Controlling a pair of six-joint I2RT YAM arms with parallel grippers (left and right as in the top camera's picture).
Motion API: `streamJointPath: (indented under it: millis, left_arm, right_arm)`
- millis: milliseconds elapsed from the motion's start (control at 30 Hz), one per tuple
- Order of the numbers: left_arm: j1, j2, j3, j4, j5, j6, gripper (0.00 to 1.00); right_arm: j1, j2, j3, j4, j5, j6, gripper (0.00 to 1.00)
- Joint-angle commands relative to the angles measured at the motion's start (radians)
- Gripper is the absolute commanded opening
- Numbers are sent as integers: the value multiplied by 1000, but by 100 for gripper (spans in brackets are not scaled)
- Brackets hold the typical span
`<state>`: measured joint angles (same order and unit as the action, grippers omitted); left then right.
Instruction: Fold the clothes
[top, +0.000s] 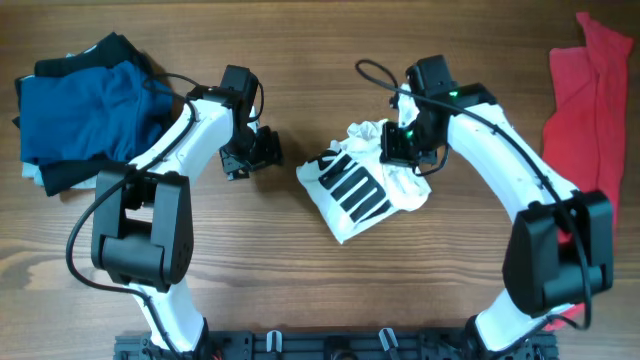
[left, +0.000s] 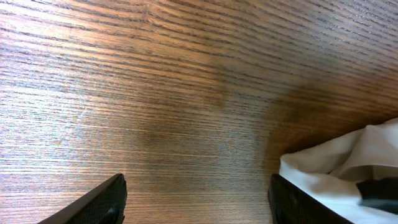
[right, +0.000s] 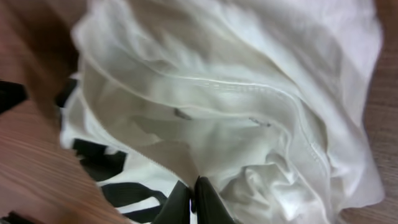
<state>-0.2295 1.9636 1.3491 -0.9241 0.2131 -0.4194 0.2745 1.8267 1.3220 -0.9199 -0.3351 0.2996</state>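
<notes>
Right gripper (right: 193, 200) — pressed together on a bit of the white shirt (top: 362, 185), scrunched up in the middle. Left gripper (left: 196, 183) — spread wide, holding nothing. Looks partly done: blue pile (top: 85, 110) folded by the left arm; white shirt and red shirt (top: 590, 100) not yet folded.

Left pincer (left: 198, 202): hanging above the wood, jaws standing wide apart, two dark fingertips (left: 106, 202) showing at the bottom edge.
Table (left: 186, 81): brown grain stretching ahead of the pincer and showing between its fingertips.
White T-shirt (left: 336, 165): lying bunched by the right-side fingertip, contact unclear; dark patch (left: 380, 190) showing on it.
</notes>
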Motion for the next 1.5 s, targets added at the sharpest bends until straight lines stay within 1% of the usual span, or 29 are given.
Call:
streamJointPath:
  millis: [0, 100, 200, 300, 400, 500, 600, 667, 733, 1033, 1233, 1367, 1400, 1467]
  left_arm:
    - [-5, 13, -8, -8, -6, 23, 72]
    - [-5, 13, -7, -12, -2, 23, 72]
    - [-5, 6, -7, -8, 24, 24, 71]
    - [-10, -5, -6, 11, 50, 25, 71]
    - [-34, -31, -6, 60, 86, 77, 70]
    - [-67, -69, -6, 127, 90, 114, 72]
    - [-107, -92, -6, 214, 92, 153, 75]
    - [-139, -91, -6, 262, 93, 159, 78]
    - [-166, -83, -6, 286, 93, 179, 78]
    - [-252, -16, -6, 375, 92, 181, 76]
    - [-266, 49, -6, 372, 93, 179, 73]
    - [-267, 79, -6, 319, 93, 176, 70]
    - [-267, 79, -6, 298, 93, 177, 68]
    - [-267, 79, -6, 258, 93, 176, 58]
  right_arm:
    - [14, 63, -48, 0, 52, 19, 4]
    - [13, 81, -67, -6, 180, 88, 4]
    - [13, 83, -67, 11, 293, 124, 4]
    - [13, 83, -66, 27, 370, 179, 4]
    - [14, 83, -66, 70, 376, 172, 4]
    - [14, 83, -66, 80, 377, 172, 4]
    - [14, 83, -66, 90, 377, 174, 4]
    - [14, 83, -66, 97, 376, 175, 5]
    - [14, 83, -66, 100, 377, 174, 4]
    - [14, 83, -66, 110, 377, 174, 4]
    - [14, 83, -66, 125, 395, 174, 4]
    - [14, 83, -66, 153, 429, 171, 4]
    - [14, 83, -66, 160, 444, 171, 4]
    - [14, 83, -66, 174, 479, 170, 4]
